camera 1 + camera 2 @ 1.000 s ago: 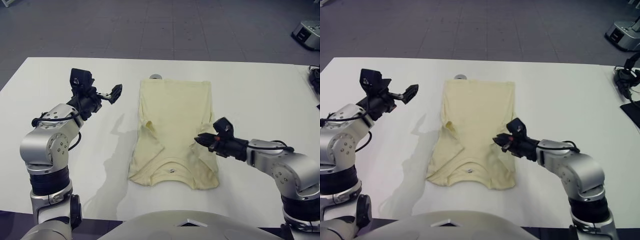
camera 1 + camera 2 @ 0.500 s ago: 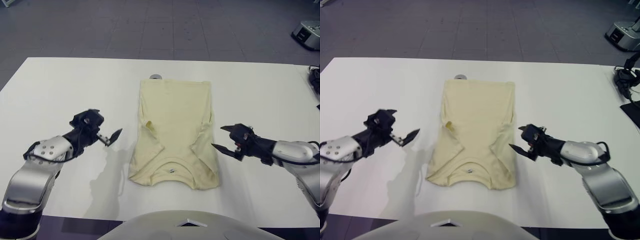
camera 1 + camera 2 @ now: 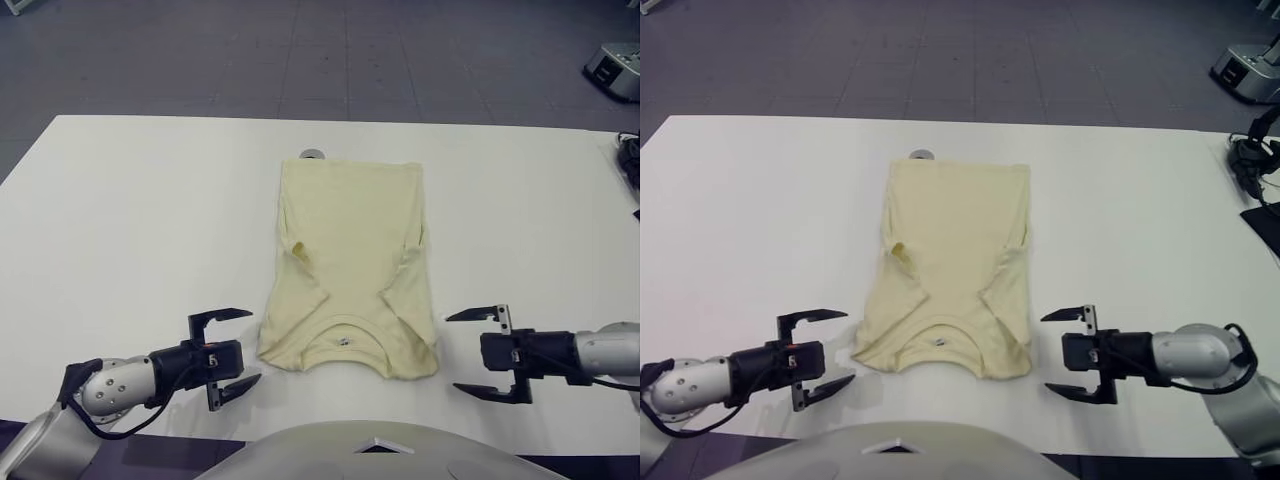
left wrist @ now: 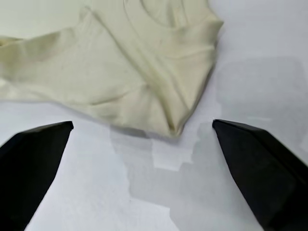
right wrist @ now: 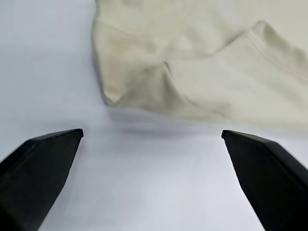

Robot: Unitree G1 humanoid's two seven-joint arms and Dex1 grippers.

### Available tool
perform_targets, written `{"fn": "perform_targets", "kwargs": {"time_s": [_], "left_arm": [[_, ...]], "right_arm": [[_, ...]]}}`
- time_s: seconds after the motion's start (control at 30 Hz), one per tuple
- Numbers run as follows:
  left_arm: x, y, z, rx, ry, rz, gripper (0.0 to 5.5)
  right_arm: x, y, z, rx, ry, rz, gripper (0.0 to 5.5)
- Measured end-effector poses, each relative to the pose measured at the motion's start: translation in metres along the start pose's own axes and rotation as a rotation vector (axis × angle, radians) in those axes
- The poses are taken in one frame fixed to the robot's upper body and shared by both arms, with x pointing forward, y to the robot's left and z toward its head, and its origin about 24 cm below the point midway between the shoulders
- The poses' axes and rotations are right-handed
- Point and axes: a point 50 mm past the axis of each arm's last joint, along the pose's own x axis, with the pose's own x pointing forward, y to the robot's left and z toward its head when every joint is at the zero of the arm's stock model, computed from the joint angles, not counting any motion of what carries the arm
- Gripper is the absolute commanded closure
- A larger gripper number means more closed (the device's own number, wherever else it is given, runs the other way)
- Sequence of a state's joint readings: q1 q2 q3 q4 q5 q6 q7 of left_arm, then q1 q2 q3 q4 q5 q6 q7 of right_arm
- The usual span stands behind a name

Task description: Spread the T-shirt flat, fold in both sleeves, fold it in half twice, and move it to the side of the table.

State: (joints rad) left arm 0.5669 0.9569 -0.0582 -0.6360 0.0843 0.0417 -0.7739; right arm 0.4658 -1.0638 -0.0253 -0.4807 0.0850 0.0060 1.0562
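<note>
A pale yellow T-shirt [image 3: 349, 265] lies in the middle of the white table [image 3: 120, 200], both sleeves folded in over the body and the collar [image 3: 342, 330] toward me. My left gripper [image 3: 253, 345] hovers low just left of the shirt's near left corner [image 4: 185, 120], open and holding nothing. My right gripper [image 3: 452, 352] sits just right of the near right corner [image 5: 108, 94], also open and holding nothing. Neither gripper touches the cloth.
A small grey round thing [image 3: 312, 154] pokes out at the shirt's far edge. Black cables and gear [image 3: 1250, 160] lie at the table's right edge. Bare table stretches wide on both sides of the shirt.
The right gripper let go of the folded right sleeve, opened and drew back to the near right corner. The left gripper dropped from high at far left to the near left corner.
</note>
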Motion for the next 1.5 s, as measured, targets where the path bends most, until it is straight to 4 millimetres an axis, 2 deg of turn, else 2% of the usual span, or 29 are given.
{"fn": "perform_targets", "kwargs": {"time_s": [0.13, 0.3, 0.53, 0.87, 0.93, 1.17, 1.37, 1.5], "left_arm": [[0.005, 0.000, 0.000, 0.075, -0.008, -0.010, 1.36], [0.010, 0.000, -0.001, 0.130, -0.008, -0.019, 2.33], [0.017, -0.001, -0.001, 0.149, -0.005, -0.018, 3.52], [0.020, -0.006, -0.002, 0.126, 0.005, -0.043, 5.49], [0.020, -0.007, -0.002, 0.123, 0.007, -0.048, 5.50], [0.016, -0.014, 0.005, 0.063, 0.012, -0.126, 5.50], [0.010, -0.023, 0.016, -0.047, 0.028, -0.243, 5.50], [0.005, -0.030, 0.023, -0.124, 0.014, -0.336, 5.50]], "right_arm": [[0.012, 0.007, 0.004, 0.009, -0.020, 0.015, 1.30], [0.017, 0.004, 0.007, -0.041, -0.018, -0.015, 2.19], [0.022, 0.004, 0.006, -0.054, -0.023, -0.042, 3.28], [0.022, 0.009, 0.005, -0.065, -0.019, -0.032, 5.16], [0.022, 0.008, 0.007, -0.073, -0.021, -0.036, 5.49], [0.013, -0.005, 0.013, -0.105, -0.019, -0.030, 5.49], [0.004, 0.012, 0.012, -0.015, 0.038, 0.219, 5.49], [0.001, 0.019, 0.015, 0.044, 0.048, 0.297, 5.49]]}}
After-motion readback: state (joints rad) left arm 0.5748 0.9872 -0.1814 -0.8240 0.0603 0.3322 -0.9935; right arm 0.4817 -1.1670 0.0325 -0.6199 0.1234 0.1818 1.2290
